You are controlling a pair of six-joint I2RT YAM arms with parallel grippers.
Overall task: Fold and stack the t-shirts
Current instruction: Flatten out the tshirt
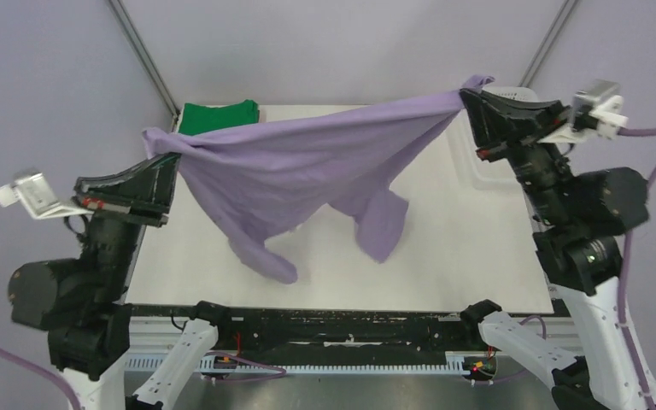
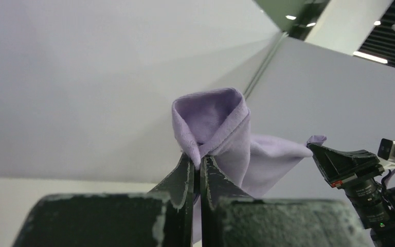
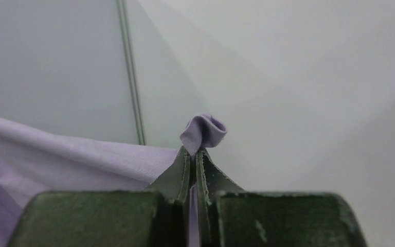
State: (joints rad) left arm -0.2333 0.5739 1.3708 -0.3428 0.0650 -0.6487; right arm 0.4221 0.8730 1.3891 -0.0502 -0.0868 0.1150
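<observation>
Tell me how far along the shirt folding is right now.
Done: one green folded cloth t-shirt lies at the far left corner of the white table. In hand: the plain lavender-purple cloth t-shirt is unfolded, stretched in the air between the left gripper and right gripper, both shut on it, sleeves hanging down. Left: lay it flat, fold it, stack it with the green one. An edge of another folded shirt shows under the green one.

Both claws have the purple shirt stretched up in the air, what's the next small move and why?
Probably lower both claws together to lay it flat: the left claw and right claw each pinch an edge of the lavender shirt, stretched between them, its sleeves hanging toward the table.
</observation>
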